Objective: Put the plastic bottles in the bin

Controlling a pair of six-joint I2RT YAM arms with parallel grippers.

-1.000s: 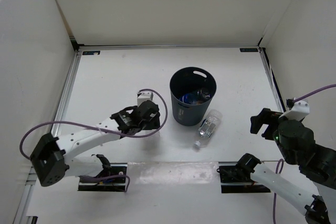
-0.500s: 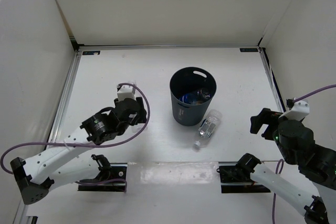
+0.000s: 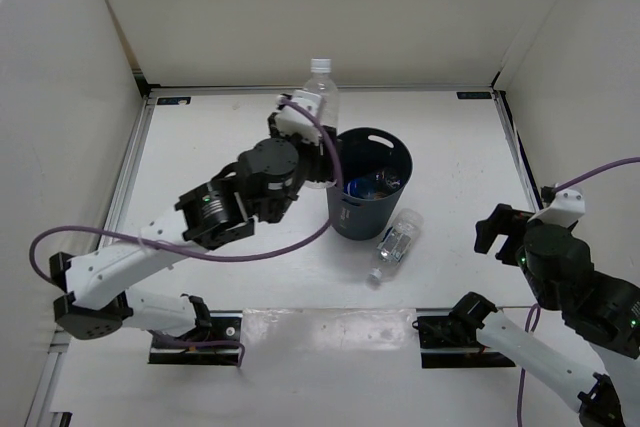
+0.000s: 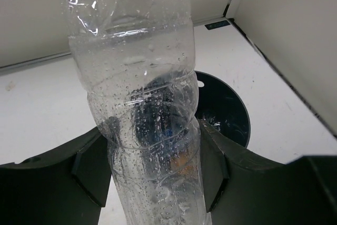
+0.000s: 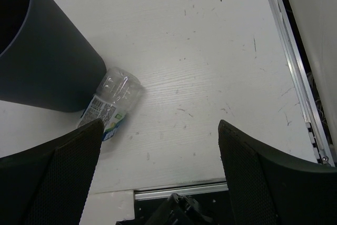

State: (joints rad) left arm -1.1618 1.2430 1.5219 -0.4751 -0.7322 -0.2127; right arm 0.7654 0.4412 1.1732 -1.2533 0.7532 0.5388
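Partway done. Inside bin (image 3: 345, 215): blue bottle (image 3: 372, 185), maybe more, hard to tell. Over bin's left rim: clear bottle (image 3: 320, 97), upright, clamped in left gripper (image 3: 306, 152), not yet dropped. Just right of bin: second bottle (image 3: 398, 239), lying flat. Well right of bin: right gripper (image 5: 160, 180), spread wide, empty.

A robotics lab test cell was shown. The desk (image 3: 220, 147) was boxed in on three sides by plain white panels (image 3: 300, 17), and its edges were framed with aluminium rails (image 3: 126, 182). Two white-and-black robot arms, the left arm (image 3: 150, 247) and the right arm (image 3: 575, 292), were bolted to black base plates (image 3: 195, 332) at the near edge. Purple cables (image 3: 600, 174) were looped loosely off the arms. The white desktop was marked by fine scratches and scuffs, as seen in the right wrist view. A dark grey bin (image 3: 362, 212) and a plastic bottle (image 3: 398, 239) were laid out on it.
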